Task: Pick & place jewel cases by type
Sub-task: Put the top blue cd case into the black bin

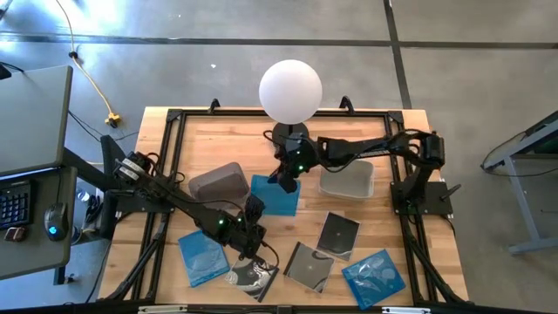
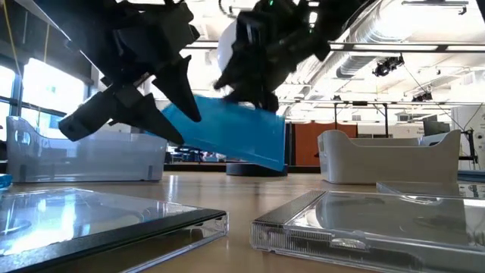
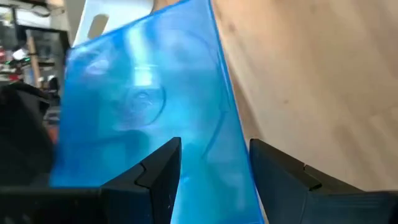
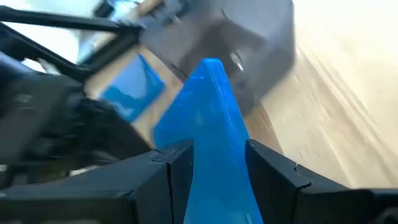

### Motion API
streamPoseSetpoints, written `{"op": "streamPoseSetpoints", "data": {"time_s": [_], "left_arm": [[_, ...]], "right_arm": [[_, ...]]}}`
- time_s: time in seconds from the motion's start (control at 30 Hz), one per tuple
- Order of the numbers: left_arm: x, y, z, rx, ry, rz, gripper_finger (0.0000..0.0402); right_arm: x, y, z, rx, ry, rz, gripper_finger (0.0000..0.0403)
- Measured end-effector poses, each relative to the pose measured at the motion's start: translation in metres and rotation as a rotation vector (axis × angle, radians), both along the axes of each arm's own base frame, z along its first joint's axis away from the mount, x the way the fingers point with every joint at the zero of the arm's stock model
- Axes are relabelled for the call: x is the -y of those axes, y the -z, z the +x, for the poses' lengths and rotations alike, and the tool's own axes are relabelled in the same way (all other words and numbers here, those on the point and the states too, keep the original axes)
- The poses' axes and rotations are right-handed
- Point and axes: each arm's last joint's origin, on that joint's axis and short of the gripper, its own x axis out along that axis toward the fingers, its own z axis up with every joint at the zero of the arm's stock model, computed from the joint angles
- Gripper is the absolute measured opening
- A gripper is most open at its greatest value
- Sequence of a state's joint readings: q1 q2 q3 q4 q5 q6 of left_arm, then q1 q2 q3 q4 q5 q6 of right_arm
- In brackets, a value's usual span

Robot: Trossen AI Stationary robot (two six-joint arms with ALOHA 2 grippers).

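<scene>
Right gripper (image 4: 208,168) pinched the blue jewel case (image 1: 275,195), fingers (image 4: 171,171) tight on its edge, holding it tilted above the wooden table (image 1: 401,227) between two grey tubs (image 1: 218,181). Left gripper (image 3: 214,165), fingers spread, straddled the case's opposite edge.

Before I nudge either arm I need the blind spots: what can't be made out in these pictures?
Right wrist view: the bright blue square plastic jewel case, clamped by the right gripper, blocks the table beyond.
High view: the left arm, its left gripper at that case, covers part of the black-and-white swirled jewel case.
Low view: walls hide the insides of both grey rounded plastic tubs.
</scene>
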State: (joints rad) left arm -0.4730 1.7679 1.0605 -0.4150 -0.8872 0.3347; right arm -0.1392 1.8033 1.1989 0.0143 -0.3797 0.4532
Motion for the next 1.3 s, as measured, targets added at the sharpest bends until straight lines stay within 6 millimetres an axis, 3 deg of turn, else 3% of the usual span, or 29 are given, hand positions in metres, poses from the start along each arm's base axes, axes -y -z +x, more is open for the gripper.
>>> {"op": "streamPoseSetpoints", "data": {"time_s": [0.27, 0.5, 0.63, 0.7, 0.77, 0.83, 0.93, 1.03, 1.17, 1.3], "left_arm": [[0.010, -0.031, 0.004, 0.015, -0.032, 0.103, 0.0182], [0.009, -0.057, -0.006, -0.018, -0.154, 0.083, 0.0182], [0.005, -0.066, -0.014, -0.021, -0.246, 0.048, 0.0182], [0.002, -0.071, -0.018, -0.003, -0.282, 0.082, 0.0181], [0.003, -0.074, -0.022, -0.023, -0.335, -0.020, 0.0180], [0.005, -0.072, -0.031, -0.057, -0.366, 0.021, 0.0180], [0.003, -0.080, -0.044, -0.057, -0.485, -0.037, 0.0181], [0.007, -0.076, -0.052, -0.061, -0.596, -0.125, 0.0181], [0.014, -0.079, -0.063, -0.053, -0.567, -0.123, 0.0181], [0.014, -0.079, -0.063, -0.031, -0.553, -0.096, 0.0182]], "right_arm": [[-0.008, -0.023, 0.006, 0.201, -0.014, -0.070, 0.0138], [-0.010, -0.038, 0.016, 0.310, -0.024, -0.113, 0.0138], [-0.018, -0.046, 0.041, 0.346, -0.075, -0.153, 0.0138], [-0.025, -0.042, 0.058, 0.297, -0.139, -0.139, 0.0138], [-0.032, -0.031, 0.076, 0.235, -0.165, -0.151, 0.0137], [-0.033, -0.029, 0.092, 0.220, -0.206, -0.145, 0.0137], [-0.034, -0.035, 0.112, 0.252, -0.224, -0.161, 0.0137], [-0.031, -0.033, 0.127, 0.252, -0.224, -0.196, 0.0137], [-0.032, -0.044, 0.129, 0.246, -0.267, -0.259, 0.0137], [-0.032, -0.060, 0.117, 0.209, -0.315, -0.315, 0.0138]]}}
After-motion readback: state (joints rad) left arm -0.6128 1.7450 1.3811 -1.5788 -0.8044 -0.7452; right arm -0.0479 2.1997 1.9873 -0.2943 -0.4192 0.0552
